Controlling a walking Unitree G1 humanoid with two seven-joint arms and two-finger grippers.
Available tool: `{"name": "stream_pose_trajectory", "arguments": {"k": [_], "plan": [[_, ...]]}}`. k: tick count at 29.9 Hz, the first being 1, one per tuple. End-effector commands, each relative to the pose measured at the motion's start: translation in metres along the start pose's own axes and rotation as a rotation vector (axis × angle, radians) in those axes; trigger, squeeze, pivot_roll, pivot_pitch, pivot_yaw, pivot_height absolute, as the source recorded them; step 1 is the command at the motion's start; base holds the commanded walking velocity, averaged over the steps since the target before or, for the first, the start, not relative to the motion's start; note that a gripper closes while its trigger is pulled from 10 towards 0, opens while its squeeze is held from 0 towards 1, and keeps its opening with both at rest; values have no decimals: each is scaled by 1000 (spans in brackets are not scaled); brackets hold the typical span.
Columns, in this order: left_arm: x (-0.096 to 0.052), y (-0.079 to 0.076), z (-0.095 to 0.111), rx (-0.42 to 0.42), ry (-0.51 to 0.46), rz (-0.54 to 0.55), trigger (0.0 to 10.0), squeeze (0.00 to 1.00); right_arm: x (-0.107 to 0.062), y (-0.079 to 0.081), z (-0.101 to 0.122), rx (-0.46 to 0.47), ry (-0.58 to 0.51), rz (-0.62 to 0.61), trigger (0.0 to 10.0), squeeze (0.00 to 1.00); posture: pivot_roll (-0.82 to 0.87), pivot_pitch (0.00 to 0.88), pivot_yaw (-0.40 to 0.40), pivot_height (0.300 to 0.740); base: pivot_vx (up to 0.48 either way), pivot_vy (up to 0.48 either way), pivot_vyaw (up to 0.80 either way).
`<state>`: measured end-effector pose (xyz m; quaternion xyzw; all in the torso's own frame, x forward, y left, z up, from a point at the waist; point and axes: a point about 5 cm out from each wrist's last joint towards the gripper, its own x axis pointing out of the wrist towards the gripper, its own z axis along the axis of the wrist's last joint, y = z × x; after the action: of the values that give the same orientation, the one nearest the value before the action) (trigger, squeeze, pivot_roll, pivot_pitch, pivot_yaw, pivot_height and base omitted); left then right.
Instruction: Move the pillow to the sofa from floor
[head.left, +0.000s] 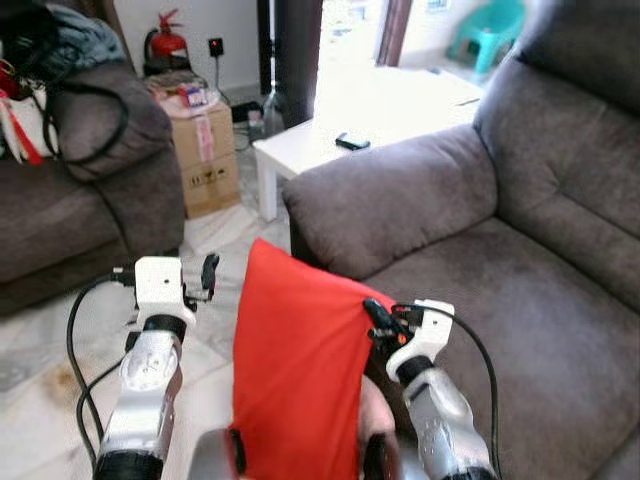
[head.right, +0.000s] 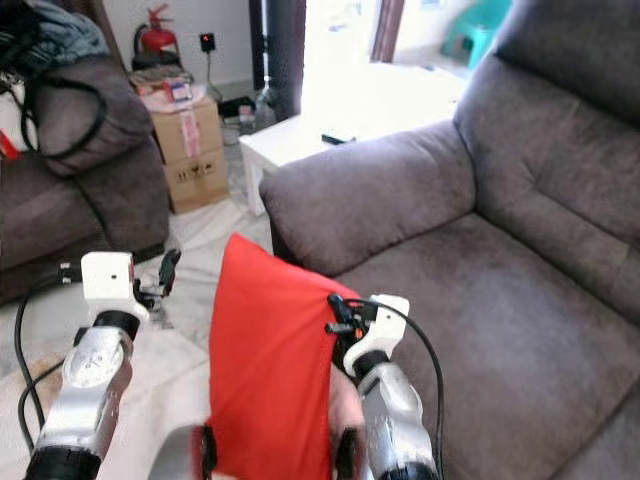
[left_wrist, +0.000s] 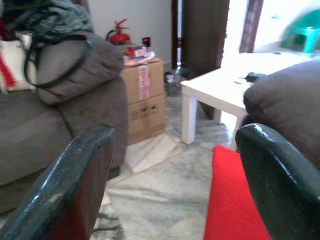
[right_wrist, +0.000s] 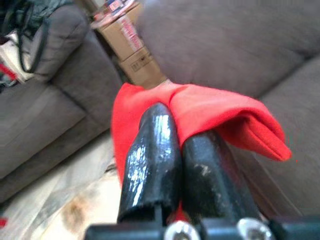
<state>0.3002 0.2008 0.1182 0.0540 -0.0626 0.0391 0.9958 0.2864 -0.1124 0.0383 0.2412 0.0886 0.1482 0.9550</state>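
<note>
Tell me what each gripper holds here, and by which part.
The right gripper is shut on the red pillow, pinching its upper edge near a corner. The left gripper is open beside it, holding nothing.

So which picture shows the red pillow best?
The left eye view: there the pillow shows almost whole, held up beside the sofa. The right eye view shows much the same. The right wrist view has a folded edge pinched by the right gripper; the left wrist view has one corner.
</note>
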Motion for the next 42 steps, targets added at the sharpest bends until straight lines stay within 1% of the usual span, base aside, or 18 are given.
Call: {"name": "stream_pose_trajectory", "arguments": {"k": [1,3,5,22,30,37,42], "plan": [[2,-3,1,3,-6,-15,10000,0,8,4,30,-32,-139,27,10000,0,130,0,-107,717,0,0,0],[2,-3,1,3,-6,-15,10000,0,8,4,29,-32,-136,26,10000,0,130,0,-107,736,0,0,0],[2,-3,1,4,-6,-15,10000,0,8,4,29,-32,-135,25,10000,0,131,0,-107,740,0,0,0],[2,-3,1,5,-5,-22,10000,0,8,0,28,-35,-133,3,10000,0,133,0,-100,740,0,0,0],[1,-3,1,0,-5,-29,10000,0,7,-4,28,-41,-125,-18,10000,0,134,0,-98,740,0,0,0],[1,-5,-2,13,7,-36,10000,0,8,-7,30,-43,-127,-30,10000,0,134,0,-97,740,0,0,0],[1,-5,-3,-2,12,-29,10000,0,8,-9,32,-45,-134,-41,10000,0,134,0,-100,740,0,0,0]]}}
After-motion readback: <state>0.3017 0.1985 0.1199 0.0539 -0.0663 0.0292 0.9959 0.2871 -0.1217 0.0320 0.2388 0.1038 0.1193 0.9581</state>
